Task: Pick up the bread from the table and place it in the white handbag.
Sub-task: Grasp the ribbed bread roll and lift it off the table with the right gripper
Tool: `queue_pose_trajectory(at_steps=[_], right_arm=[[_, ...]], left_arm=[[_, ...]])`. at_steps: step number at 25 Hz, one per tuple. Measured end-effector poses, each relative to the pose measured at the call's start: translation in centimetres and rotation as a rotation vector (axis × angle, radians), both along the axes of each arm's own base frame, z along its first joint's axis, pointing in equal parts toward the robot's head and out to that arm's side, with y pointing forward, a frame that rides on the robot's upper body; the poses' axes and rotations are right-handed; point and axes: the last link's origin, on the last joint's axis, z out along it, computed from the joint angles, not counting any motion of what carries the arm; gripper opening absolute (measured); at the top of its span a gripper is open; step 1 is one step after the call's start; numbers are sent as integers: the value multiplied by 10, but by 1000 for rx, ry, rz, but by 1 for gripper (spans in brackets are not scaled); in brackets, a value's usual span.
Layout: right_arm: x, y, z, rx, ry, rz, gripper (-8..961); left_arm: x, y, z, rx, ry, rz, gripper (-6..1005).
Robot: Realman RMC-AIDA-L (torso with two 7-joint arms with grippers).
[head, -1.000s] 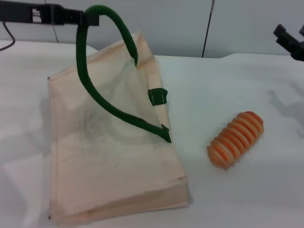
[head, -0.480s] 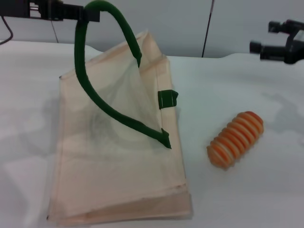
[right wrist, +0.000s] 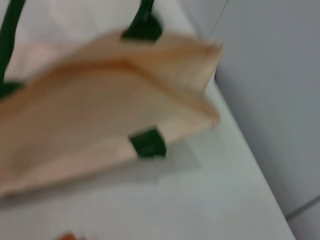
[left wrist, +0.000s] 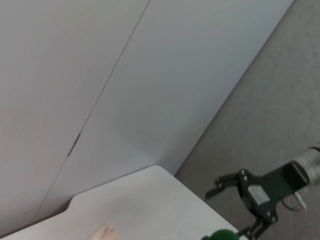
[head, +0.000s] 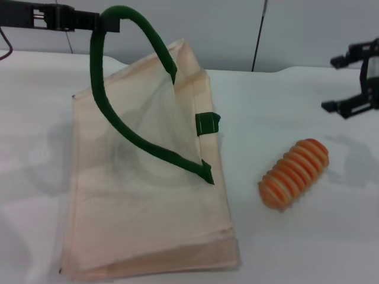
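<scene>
- The bread (head: 294,174) lies on the table (head: 308,242), below and a little inward of the right gripper (head: 354,81), not touching it.
- The right gripper hovers with fingers spread apart.
- The white handbag (head: 148,195) sits well to its left, one green handle (head: 109,106) pinched up by the left gripper (head: 109,22).

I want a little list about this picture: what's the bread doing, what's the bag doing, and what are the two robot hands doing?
bread: lying on the table, beside the bag, not held
white handbag: lying on the table, mouth lifted open by one green handle
left gripper: shut on the handle, holding it up
right gripper: open, in the air behind the bread, not touching it
</scene>
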Motion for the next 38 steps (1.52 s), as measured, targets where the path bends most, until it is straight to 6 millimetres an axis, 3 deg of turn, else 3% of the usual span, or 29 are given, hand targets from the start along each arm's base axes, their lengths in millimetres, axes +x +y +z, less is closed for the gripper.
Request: queue_pose_trajectory(at_steps=[3,8,18,27,38], right_arm=[[0,-2,-10,-7,-95,-11,897],[2,-2,-33,-110,-111,-44,896],[-2,-3,-67,-182,-279,25,891],[4,3,-82,-143,-486,31,877],[-4,-3,-98,-186,-522,81,860]], left_arm=[[-1,1,0,4,2,5,139],[-5,-1,-1,6,2,19,139],[-6,0,-2,8,2,31,140],[-6,0,-3,6,0,33,139],[-6,0,-4,4,-1,34,140]])
